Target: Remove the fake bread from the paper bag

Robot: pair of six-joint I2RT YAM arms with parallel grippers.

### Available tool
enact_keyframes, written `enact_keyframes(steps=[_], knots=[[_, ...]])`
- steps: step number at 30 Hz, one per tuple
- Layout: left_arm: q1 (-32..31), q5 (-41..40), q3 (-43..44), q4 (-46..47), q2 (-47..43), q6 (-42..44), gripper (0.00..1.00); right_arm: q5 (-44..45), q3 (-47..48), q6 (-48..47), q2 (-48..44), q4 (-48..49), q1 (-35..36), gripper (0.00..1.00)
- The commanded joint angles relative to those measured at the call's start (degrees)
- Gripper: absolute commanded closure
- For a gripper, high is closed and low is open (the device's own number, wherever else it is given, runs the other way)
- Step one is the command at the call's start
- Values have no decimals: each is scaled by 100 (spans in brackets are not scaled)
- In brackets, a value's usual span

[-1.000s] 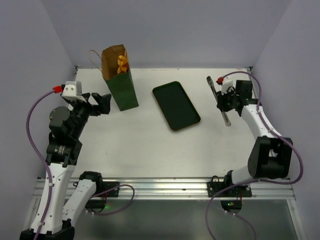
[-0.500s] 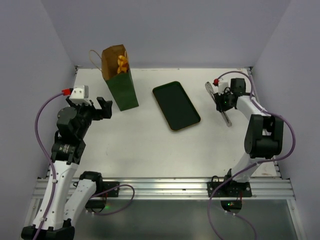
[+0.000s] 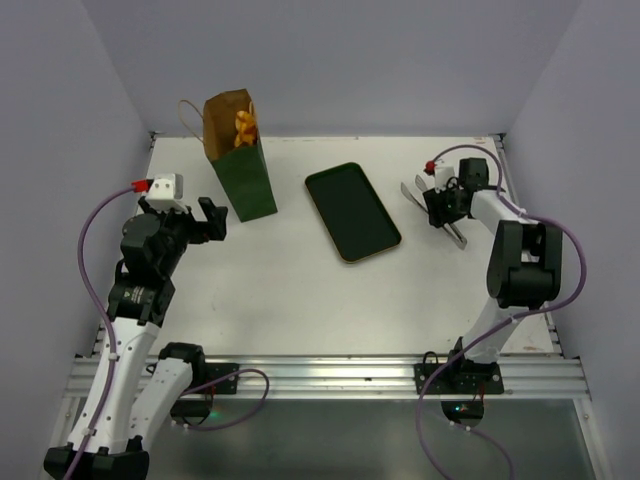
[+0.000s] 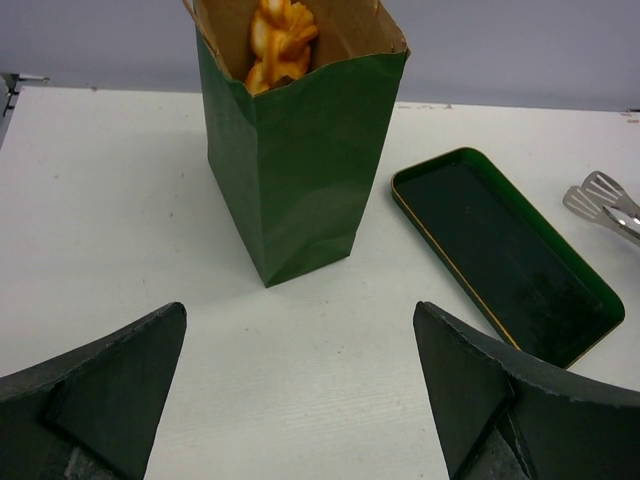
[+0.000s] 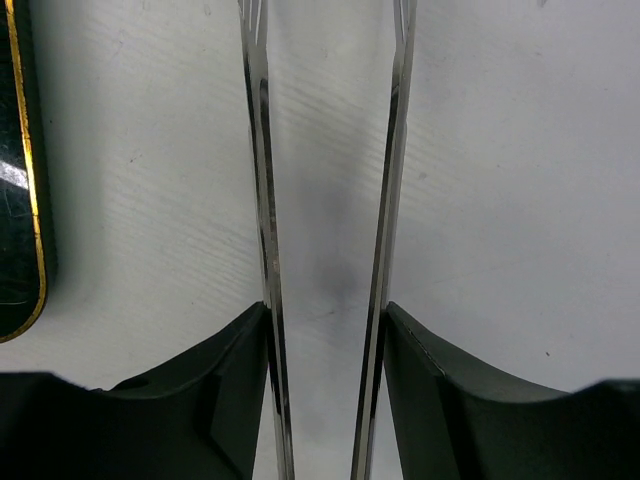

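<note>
Near left, the left end effector is gaping wide and empty, at right the right end effector is clasping metal tongs between its fingers, and the fake bread is sitting inside the upright paper bag at the table's far left.

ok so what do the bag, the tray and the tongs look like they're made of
paper bag: matte green paper, creased, brown kraft inside. tray: likely painted metal, glossy dark green with a gold rim; could be plastic. tongs: shiny silver strips, apparently steel.
</note>
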Motion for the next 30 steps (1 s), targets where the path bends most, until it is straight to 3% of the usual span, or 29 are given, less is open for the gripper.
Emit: enact_keyframes(steps=[1,10,18,25,30], knots=[[-40,-6,84,276,2,159,0,-277,124,61,-532,207,-137,50],[-31,-796,945,-31,808,-77,0,-1016,27,387,-1332,14,-331,50],[118,-1043,2895,-531,2319,-508,0,-1990,-114,843,-1851,-206,-339,53],[1129,257,4249,-1051,3920,-1106,8,-2632,-272,1099,-2123,-153,-339,54],[1173,670,4900,-1324,4878,-1194,17,-2844,-298,1143,-2264,-153,-339,54]])
